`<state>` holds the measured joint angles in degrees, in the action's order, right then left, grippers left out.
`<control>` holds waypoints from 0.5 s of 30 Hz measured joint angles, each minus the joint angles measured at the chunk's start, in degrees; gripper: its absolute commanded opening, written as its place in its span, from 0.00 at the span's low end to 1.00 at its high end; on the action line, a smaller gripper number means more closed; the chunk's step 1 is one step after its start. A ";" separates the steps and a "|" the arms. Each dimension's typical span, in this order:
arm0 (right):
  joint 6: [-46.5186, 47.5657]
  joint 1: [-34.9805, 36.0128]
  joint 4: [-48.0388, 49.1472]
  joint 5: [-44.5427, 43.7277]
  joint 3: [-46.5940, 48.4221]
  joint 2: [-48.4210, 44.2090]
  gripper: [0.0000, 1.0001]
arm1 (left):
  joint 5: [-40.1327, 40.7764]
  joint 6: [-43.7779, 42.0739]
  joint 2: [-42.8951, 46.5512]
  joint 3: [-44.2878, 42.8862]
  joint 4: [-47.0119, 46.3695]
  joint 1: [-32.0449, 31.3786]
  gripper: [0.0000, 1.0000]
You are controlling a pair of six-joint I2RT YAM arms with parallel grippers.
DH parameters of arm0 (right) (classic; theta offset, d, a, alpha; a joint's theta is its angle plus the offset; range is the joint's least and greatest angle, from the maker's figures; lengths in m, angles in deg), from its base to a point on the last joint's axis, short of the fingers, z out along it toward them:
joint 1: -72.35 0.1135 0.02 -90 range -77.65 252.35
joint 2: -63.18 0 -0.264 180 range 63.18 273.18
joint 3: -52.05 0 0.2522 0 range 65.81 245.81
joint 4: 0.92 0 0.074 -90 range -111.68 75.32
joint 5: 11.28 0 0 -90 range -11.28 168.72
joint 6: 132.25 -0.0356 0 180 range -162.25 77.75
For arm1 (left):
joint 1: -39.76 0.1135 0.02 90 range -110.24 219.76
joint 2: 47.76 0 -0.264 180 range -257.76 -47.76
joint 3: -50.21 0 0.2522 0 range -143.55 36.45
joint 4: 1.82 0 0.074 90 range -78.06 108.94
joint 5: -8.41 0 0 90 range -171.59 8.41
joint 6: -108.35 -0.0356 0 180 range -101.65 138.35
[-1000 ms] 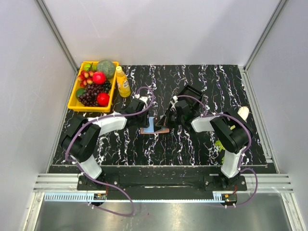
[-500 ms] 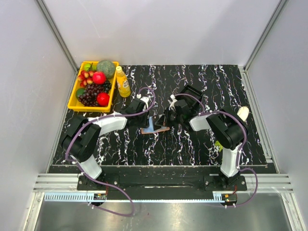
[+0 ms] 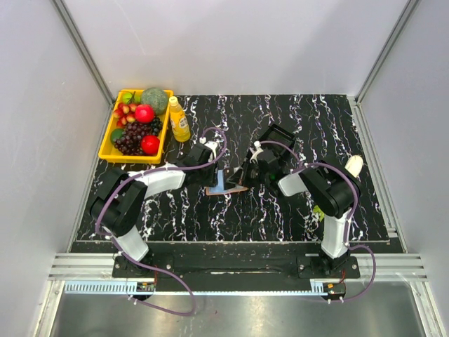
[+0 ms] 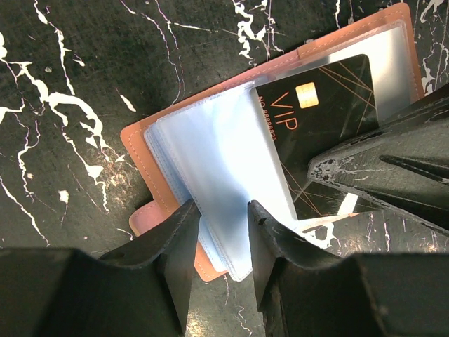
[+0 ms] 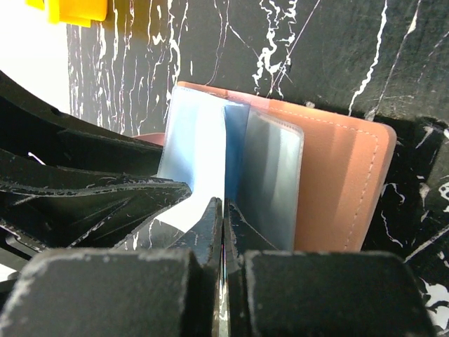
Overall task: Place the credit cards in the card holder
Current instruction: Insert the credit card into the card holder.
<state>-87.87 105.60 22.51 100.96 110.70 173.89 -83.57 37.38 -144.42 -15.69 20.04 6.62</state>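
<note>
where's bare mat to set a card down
Bare: the near strip of mat in front of the card holder, and the far right corner beyond the black box. Crowded: the middle, where left gripper and right gripper meet at the card holder, and the far left, with fruit tray and bottle.

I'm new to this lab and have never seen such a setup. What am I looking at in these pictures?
Two robot arms are bolted to a marbled table. One picture looks down from above; the other two come from cameras on each wrist. A fruit tray and a bottle sit at the back left. The left gripper holds up the clear sleeves of an open brown card holder, a black VIP card inside. The right gripper pinches a thin pale card, seen edge-on.
</note>
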 measured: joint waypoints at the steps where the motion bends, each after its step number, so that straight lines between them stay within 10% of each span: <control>1: -0.68 0.00 0.17 -0.02 0.00 0.20 0.03 | 0.00 0.00 0.00 0.00 0.00 -0.02 0.39; 15: -2.14 0.20 -4.22 0.35 2.49 0.85 0.20 | 0.07 0.02 0.00 0.00 -0.04 -0.09 0.41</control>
<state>-90.01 105.80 18.29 101.31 113.19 174.74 -83.50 37.40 -144.42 -15.69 19.99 6.53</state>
